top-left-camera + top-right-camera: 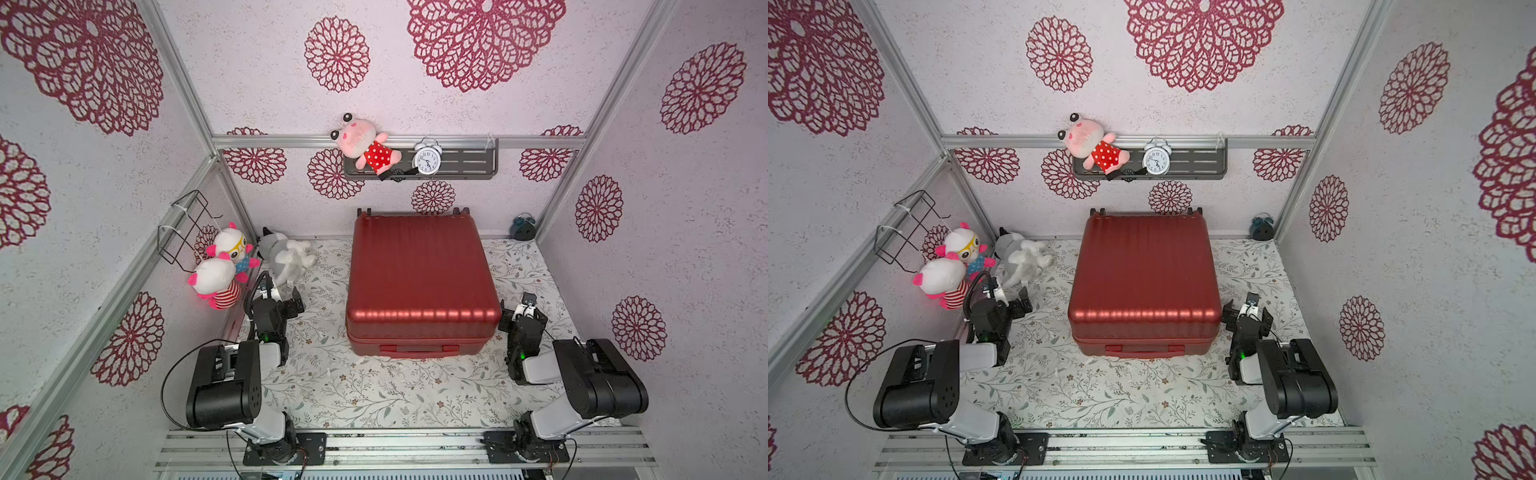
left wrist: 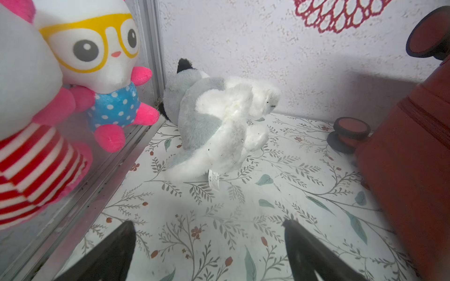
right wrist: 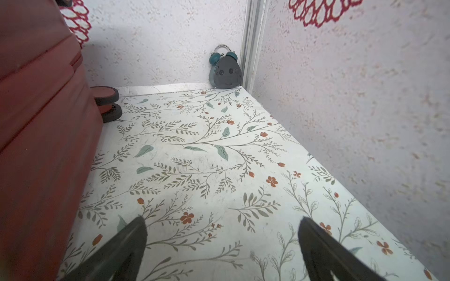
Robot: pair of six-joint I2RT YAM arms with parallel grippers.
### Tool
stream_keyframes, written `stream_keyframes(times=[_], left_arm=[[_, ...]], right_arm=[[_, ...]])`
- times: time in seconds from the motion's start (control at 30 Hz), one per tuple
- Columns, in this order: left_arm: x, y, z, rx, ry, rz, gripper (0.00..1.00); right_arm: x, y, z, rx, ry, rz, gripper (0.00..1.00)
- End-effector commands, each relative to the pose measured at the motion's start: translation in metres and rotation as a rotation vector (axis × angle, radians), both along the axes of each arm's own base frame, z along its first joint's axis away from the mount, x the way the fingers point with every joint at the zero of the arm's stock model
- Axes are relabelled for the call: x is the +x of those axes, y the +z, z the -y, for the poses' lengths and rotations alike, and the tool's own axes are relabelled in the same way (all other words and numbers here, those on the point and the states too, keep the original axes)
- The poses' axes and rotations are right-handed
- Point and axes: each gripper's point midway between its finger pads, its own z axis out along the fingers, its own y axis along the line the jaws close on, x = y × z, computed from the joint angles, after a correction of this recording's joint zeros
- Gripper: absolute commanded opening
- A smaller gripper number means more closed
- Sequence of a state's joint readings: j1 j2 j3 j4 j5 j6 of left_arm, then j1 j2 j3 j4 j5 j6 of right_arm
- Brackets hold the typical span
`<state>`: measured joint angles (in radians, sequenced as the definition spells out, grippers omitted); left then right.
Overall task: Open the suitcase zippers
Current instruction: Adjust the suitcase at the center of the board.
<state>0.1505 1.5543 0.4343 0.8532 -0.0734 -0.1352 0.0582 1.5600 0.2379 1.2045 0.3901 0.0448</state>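
Suitcase (image 1: 422, 270), large, glossy red hard-shell with a ribbed top face, lies flat in the middle of the white floral-print tabletop (image 1: 374, 395); we see it in both top views. Its two shells are together. Its red handle (image 1: 419, 350) faces the arm bases and its dark wheels (image 2: 350, 133) point at the back wall.

We mark the thin dark red zipper track (image 2: 425, 118) running along the side seam in the left wrist view. We cannot make out the pulls.

We see the left gripper (image 2: 208, 228) low over the tabletop, left of the case and apart from it. Its jaws are spread wide with nothing between them.

We see the right gripper (image 3: 222, 221) just beside the case's right near corner. It is also spread wide and holds nothing, with only floral surface between the fingers.

Other items:
- Grey-and-white plush animal (image 1: 286, 257) lies at the back left.
- Two white-and-pink plush dolls (image 1: 224, 266) sit against the left wall.
- Pink plush in a red dotted dress (image 1: 365, 145) and a white twin-bell alarm clock (image 1: 427, 160) sit on the dark wall shelf (image 1: 473, 162).
- Teal alarm clock (image 3: 225, 70) stands in the back right corner.
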Motion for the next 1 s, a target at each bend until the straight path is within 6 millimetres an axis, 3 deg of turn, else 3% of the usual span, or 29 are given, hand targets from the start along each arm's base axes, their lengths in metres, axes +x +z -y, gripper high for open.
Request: stream_keyframes(times=[0.0,0.67,0.73,0.83,0.97], left_arm=[[-0.001,0.001,0.001,0.01,0.0,0.002,0.98],[-0.001,0.001,0.001,0.01,0.0,0.004,0.98],[-0.002,0.001,0.004,0.016,-0.01,0.005,0.98],[-0.003,0.008,0.022,0.055,-0.094,0.016,0.98],[-0.008,0.025,0.021,0.098,-0.03,-0.002,0.98]], right_arm=[[0.002,0.014,-0.001,0.0,-0.002,0.048,0.99],[0.003,0.015,-0.001,-0.001,-0.002,0.049,0.99],[0.007,0.014,-0.017,-0.014,0.103,0.038,0.99],[0.007,0.015,-0.026,-0.021,0.16,0.04,0.99],[0.006,0.032,-0.023,-0.026,0.143,0.02,0.99]])
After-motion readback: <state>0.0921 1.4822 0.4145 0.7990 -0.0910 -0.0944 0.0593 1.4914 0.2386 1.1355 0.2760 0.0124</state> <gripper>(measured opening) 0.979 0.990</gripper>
